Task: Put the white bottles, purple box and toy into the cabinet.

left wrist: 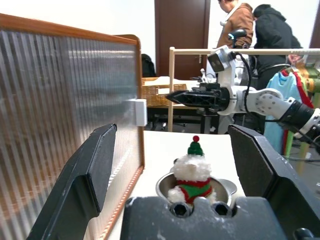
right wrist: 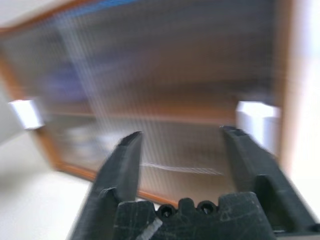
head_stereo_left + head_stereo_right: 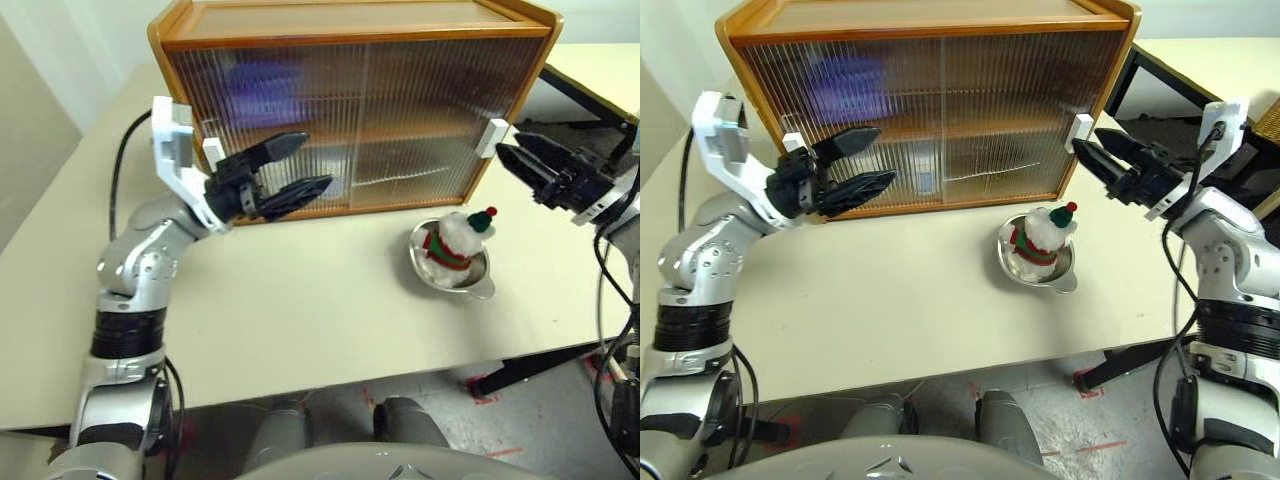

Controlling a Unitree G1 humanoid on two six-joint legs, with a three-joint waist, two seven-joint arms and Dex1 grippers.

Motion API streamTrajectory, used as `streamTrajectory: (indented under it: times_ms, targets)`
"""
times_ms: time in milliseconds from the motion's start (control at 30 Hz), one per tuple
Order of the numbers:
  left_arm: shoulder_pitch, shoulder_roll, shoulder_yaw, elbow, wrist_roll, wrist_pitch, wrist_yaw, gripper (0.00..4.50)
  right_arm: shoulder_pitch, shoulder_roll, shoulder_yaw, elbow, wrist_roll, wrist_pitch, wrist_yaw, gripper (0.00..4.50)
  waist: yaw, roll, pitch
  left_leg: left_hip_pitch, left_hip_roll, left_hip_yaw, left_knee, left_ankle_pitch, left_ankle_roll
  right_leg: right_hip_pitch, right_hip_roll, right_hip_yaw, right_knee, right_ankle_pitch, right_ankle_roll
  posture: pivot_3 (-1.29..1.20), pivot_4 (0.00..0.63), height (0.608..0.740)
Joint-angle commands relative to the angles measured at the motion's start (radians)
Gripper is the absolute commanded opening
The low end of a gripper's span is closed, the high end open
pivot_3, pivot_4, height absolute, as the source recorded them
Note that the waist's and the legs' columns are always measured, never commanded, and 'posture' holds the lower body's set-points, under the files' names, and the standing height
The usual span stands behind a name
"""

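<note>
step: both sliding doors of the cabinet (image 3: 350, 110) look shut; purple box (image 3: 262, 88) shows dimly behind the upper left pane, so the toy (image 3: 458, 240) looks to be the item left.
toy: in metal bowl (image 3: 480, 280), on the table (image 3: 300, 320) just in front of the cabinet's right end.
left gripper (image 3: 298, 168): jaws apart, empty, before the cabinet's left door.
right gripper (image 3: 1092, 158): beside the right door handle (image 3: 1081, 127), jaws apart, empty.
next: judged, slide the right door open.
room: bare table in front of the cabinet; table edge near the bowl.
</note>
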Motion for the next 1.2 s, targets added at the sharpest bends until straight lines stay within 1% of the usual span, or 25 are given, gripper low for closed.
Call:
streamTrajectory:
  times_ms: [33, 67, 167, 200, 300, 467, 600, 800, 967, 1200]
  targets:
    - [-0.006, 0.018, 0.008, 0.008, -0.015, 0.016, -0.024, 4.5, -0.067, -0.032, 0.037, 0.102, -0.096, -0.03, -0.058, 1.95, -0.01, 0.0, 0.0, 0.0, 0.0, 0.0, 0.0, 0.0, 0.0, 0.0, 0.0, 0.0, 0.0, 0.0, 0.0, 0.0, 0.0, 0.74]
    - [-0.005, 0.017, 0.011, 0.007, -0.014, 0.015, -0.023, 4.5, -0.087, -0.037, 0.048, 0.133, -0.125, -0.032, -0.08, 1.6, -0.014, 0.0, 0.0, 0.0, 0.0, 0.0, 0.0, 0.0, 0.0, 0.0, 0.0, 0.0, 0.0, 0.0, 0.0, 0.01, 0.0, 0.74]
    - [0.01, 0.01, 0.019, -0.011, -0.01, 0.019, -0.003, 4.5, -0.171, -0.05, 0.087, 0.247, -0.214, -0.018, -0.17, 0.36, -0.016, 0.0, 0.0, 0.001, 0.0, 0.0, 0.0, 0.0, 0.0, 0.001, 0.0, 0.001, 0.0, 0.0, 0.0, 0.02, 0.0, 0.74]
    - [0.014, 0.006, 0.021, -0.016, -0.009, 0.018, 0.003, 4.5, -0.194, -0.05, 0.094, 0.275, -0.232, -0.023, -0.185, 0.04, -0.015, 0.0, 0.0, 0.001, 0.0, 0.0, 0.0, 0.0, 0.0, 0.001, 0.0, 0.001, 0.0, 0.0, 0.0, 0.02, 0.0, 0.74]
    - [0.031, -0.002, 0.022, -0.033, -0.002, 0.009, 0.022, 4.5, -0.259, -0.05, 0.124, 0.35, -0.288, -0.032, -0.213, 0.04, -0.013, 0.001, 0.0, 0.0, 0.0, 0.0, 0.0, 0.0, 0.0, 0.0, 0.0, 0.001, 0.0, 0.0, 0.0, 0.04, 0.0, 0.74]
    - [0.048, -0.009, 0.021, -0.062, -0.002, 0.009, 0.05, 4.5, -0.316, -0.044, 0.142, 0.424, -0.304, -0.014, -0.194, 0.04, -0.011, 0.0, 0.0, -0.001, 0.0, -0.001, 0.0, 0.0, 0.0, 0.0, 0.0, 0.001, 0.0, 0.001, 0.001, 0.05, 0.0, 0.74]
    - [0.075, -0.015, 0.018, -0.083, 0.055, -0.032, 0.107, 4.5, -0.389, -0.021, 0.167, 0.514, -0.333, -0.011, -0.201, 0.04, -0.011, 0.0, 0.0, 0.0, 0.0, -0.002, -0.001, 0.0, 0.001, 0.0, -0.001, 0.001, 0.0, 0.001, 0.001, 0.07, 0.0, 0.74]
    - [0.086, -0.017, 0.005, -0.097, 0.103, -0.067, 0.148, 4.5, -0.436, -0.007, 0.182, 0.589, -0.369, -0.027, -0.208, 0.04, -0.008, 0.001, 0.0, 0.0, 0.0, -0.002, -0.001, 0.0, 0.001, 0.0, -0.001, 0.001, 0.001, 0.002, 0.001, 0.08, 0.0, 0.74]
    - [0.096, -0.017, -0.003, -0.106, 0.126, -0.083, 0.168, 4.5, -0.453, 0.011, 0.189, 0.611, -0.384, -0.022, -0.21, 0.04, -0.006, 0.001, 0.0, 0.0, 0.0, -0.002, -0.001, 0.0, 0.001, 0.0, -0.001, 0.0, 0.001, 0.002, 0.001, 0.09, 0.0, 0.74]
    - [0.099, -0.02, -0.005, -0.112, 0.125, -0.081, 0.18, 4.5, -0.449, 0.036, 0.202, 0.573, -0.384, 0.004, -0.206, 0.04, -0.005, 0.001, 0.001, 0.0, 0.0, -0.002, -0.001, -0.001, 0.0, 0.0, -0.001, 0.0, 0.001, 0.002, 0.001, 0.09, 0.0, 0.74]
